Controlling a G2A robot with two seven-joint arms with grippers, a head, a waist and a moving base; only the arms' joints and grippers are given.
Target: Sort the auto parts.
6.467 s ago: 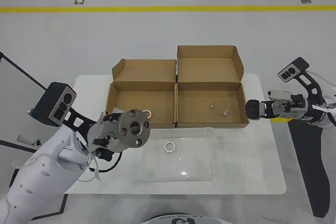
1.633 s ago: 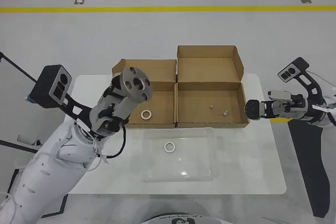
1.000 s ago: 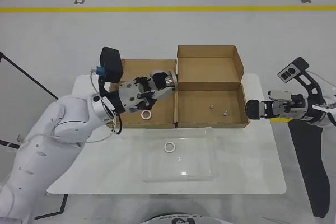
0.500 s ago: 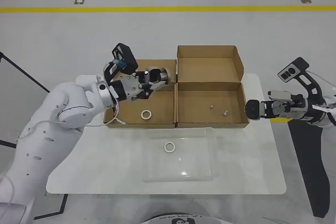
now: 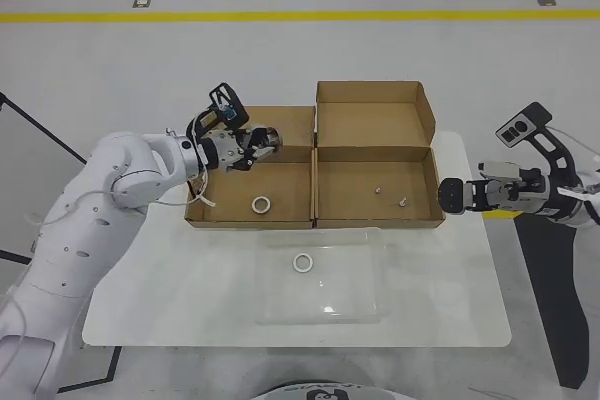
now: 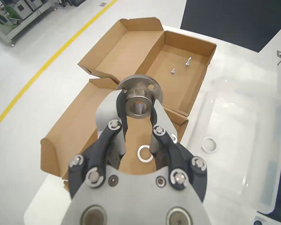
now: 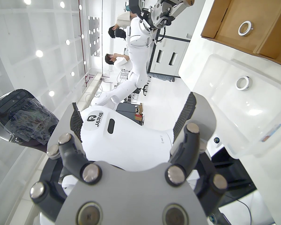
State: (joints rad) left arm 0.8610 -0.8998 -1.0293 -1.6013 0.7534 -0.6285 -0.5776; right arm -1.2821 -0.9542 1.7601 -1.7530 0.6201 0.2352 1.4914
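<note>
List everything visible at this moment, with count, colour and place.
left box: 1, brown cardboard, open, far side of table
right box: 1, brown cardboard, open, beside left box
boxed ring: 1, white, in left box
tray ring: 1, white, in clear tray
small metal parts: 2, silver, in right box
clear tray: 1, transparent, in front of boxes
flange: 1, silver, held above left box
table: 1, white
left gripper: shut on flange
right gripper: open, beside right box

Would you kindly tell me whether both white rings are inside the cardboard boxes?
No, one white ring lies in a cardboard box, while the other ring sits in the clear tray.
</note>
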